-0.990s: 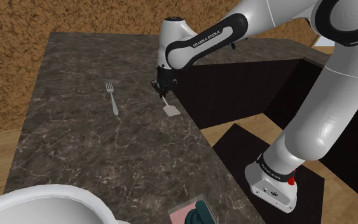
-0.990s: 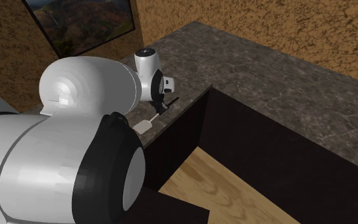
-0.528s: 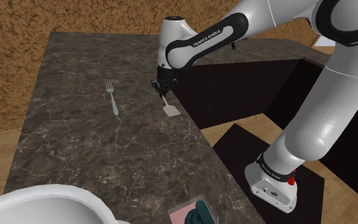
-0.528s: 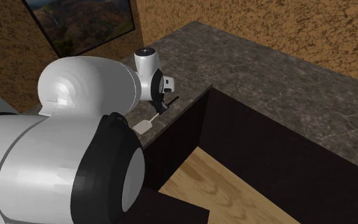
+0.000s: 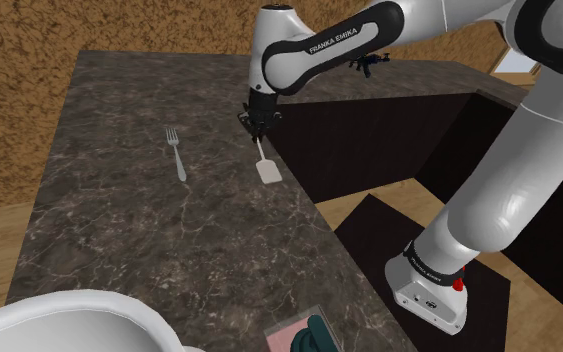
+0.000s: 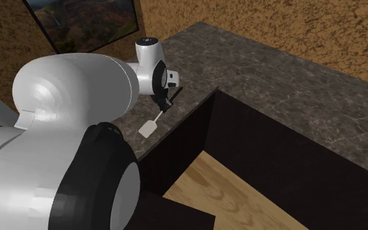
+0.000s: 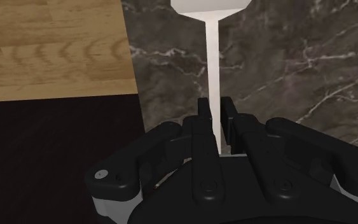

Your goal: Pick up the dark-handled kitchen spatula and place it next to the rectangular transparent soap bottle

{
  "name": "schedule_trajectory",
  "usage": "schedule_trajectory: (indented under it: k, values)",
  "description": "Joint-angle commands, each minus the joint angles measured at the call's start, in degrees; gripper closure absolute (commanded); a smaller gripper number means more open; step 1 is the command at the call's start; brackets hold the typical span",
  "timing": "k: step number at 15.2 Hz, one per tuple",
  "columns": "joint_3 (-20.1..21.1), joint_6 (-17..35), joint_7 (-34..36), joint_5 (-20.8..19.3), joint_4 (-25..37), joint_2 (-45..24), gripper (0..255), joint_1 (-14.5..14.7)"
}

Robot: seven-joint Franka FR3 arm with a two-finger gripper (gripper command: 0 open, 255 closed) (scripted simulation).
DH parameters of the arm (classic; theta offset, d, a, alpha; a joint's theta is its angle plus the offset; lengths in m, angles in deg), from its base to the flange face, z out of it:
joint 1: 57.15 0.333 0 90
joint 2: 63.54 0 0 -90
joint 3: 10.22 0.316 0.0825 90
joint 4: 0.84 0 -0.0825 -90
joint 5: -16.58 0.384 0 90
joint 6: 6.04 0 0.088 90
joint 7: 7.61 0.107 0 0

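**Shoulder view.** We show the end effector [image 5: 260, 126] clamped on the handle end of the pale spatula [image 5: 267, 171]. The blade hangs down close by the desk's [image 5: 119, 230] edge, next to the dark recess. We judge this high grip leaves the blade free for set-down. The soap bottle [image 5: 303, 336] stands well apart, at the desk's near edge, so carrying comes next.

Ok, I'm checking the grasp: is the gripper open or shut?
Shut. The gripper has its fingers clasped on the spatula, whose shaft runs between them.
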Motion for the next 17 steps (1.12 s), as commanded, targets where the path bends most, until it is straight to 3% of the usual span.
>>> schedule_trajectory:
  k: [1,17]
  values:
    - [0.1,-1.5,-0.2,0.3,0.9,0.6,255,0.0]
    - [0.1,-13.2,-1.7,2.0,8.4,5.0,255,-0.1]
